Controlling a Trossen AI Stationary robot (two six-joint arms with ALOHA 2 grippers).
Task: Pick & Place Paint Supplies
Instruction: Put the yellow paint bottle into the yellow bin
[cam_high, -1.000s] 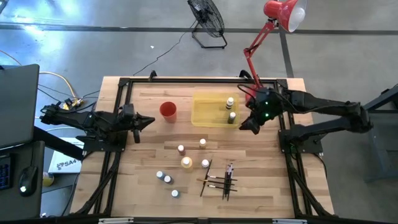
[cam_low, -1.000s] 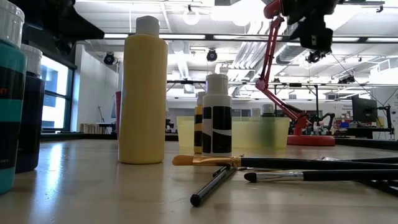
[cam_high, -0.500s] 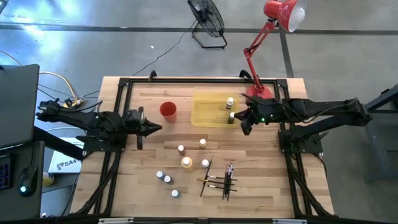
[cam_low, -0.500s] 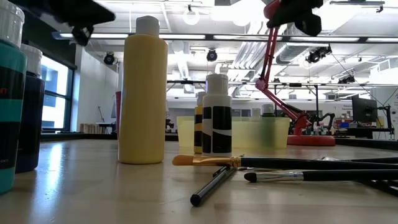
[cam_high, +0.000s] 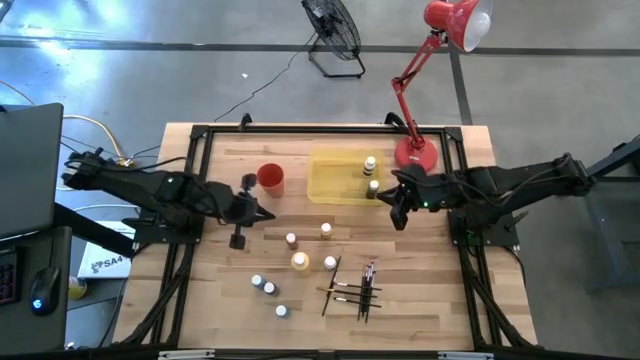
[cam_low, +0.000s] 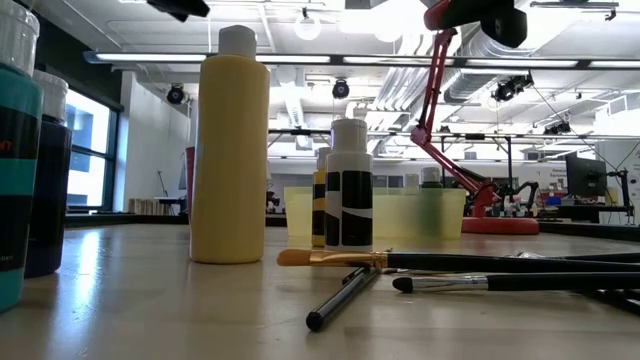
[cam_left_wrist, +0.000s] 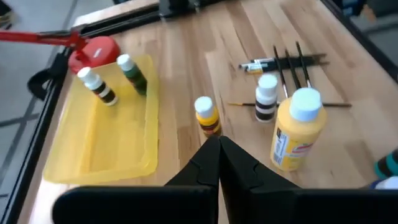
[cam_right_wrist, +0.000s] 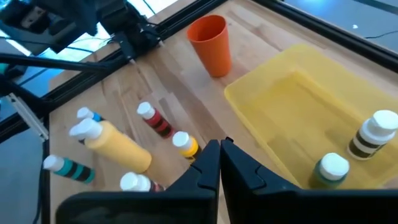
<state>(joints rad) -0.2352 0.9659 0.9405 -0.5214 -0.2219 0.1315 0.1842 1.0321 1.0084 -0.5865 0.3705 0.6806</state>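
Both arms have shifted since the earlier frame: left gripper (cam_high: 262, 214) pushed farther in over the tabletop (cam_high: 420, 300), right gripper (cam_high: 394, 212) turned and raised slightly by the tray corner, its fingers (cam_right_wrist: 208, 163) gone from spread to closed on nothing.

Paint supplies, high view: 2 bottles (cam_high: 372, 175) stand in the yellow tray (cam_high: 330, 180), one pale-capped w/ dark bands, one green-bodied. 7 more bottles on bare wood: 2 small ones (cam_high: 308, 235) just below the tray, the big yellow bottle (cam_high: 300, 262) w/ a small one beside it, 3 (cam_high: 268, 288) in a loose group nearer the front edge. Total 9. Brushes (cam_high: 355, 288) lie crossed in a heap right of the big yellow bottle; approx 5–6, exact count hard to make out as they overlap.

Low view: teal bottle (cam_low: 18, 160) cut off at the frame edge; brush ends run out of frame; tray half hidden behind bottles.

Left gripper hovers between red cup (cam_high: 270, 178) and the two small bottles, fingers (cam_left_wrist: 208, 165) pressed together, empty. Right gripper hovers just off the tray's right corner, near the red lamp (cam_high: 415, 152) base. Neither touches a bottle.
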